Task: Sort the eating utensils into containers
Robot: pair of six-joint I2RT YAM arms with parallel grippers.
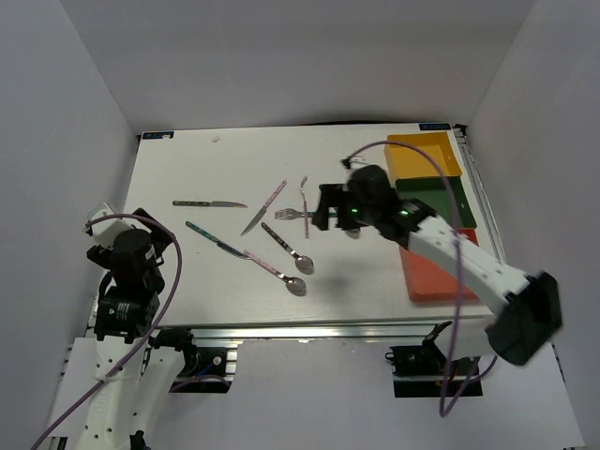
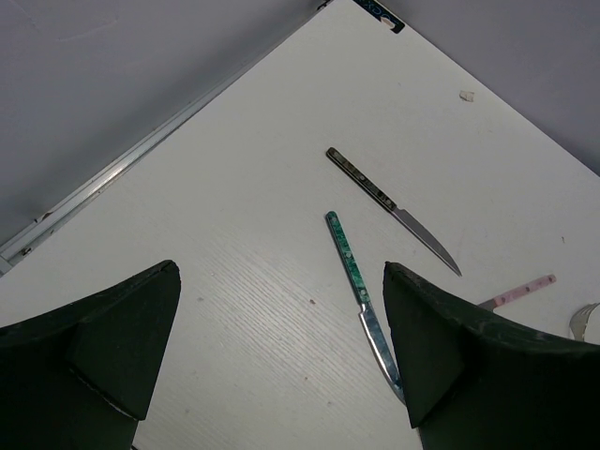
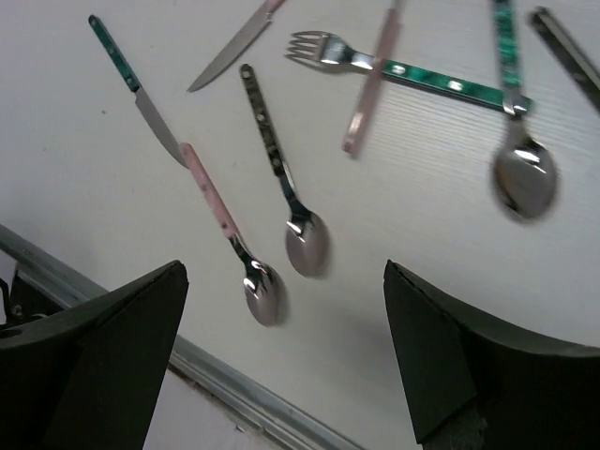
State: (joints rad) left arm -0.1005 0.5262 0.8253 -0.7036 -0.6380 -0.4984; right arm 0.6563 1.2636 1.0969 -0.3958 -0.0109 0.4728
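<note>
Several utensils lie loose on the white table (image 1: 197,300): a dark-handled knife (image 1: 208,202), a pink-handled knife (image 1: 263,207), a teal-handled knife (image 1: 216,240), a pink-handled spoon (image 1: 275,270), a dark-handled spoon (image 1: 286,247), a pink-handled fork (image 1: 305,199) and a teal-handled fork (image 1: 291,214). My right gripper (image 1: 322,210) hovers open and empty just right of the forks. Its wrist view shows the two spoons (image 3: 281,178) below it, the teal fork (image 3: 403,70) and a teal-handled spoon (image 3: 520,159). My left gripper (image 1: 139,230) is open and empty at the table's left edge, with the teal knife (image 2: 356,281) by its right finger.
Three bins stand in a column at the right: yellow (image 1: 412,142) at the back, dark green (image 1: 441,192) in the middle, red-orange (image 1: 431,277) in front. My right arm crosses over the green and red ones. White walls enclose the table.
</note>
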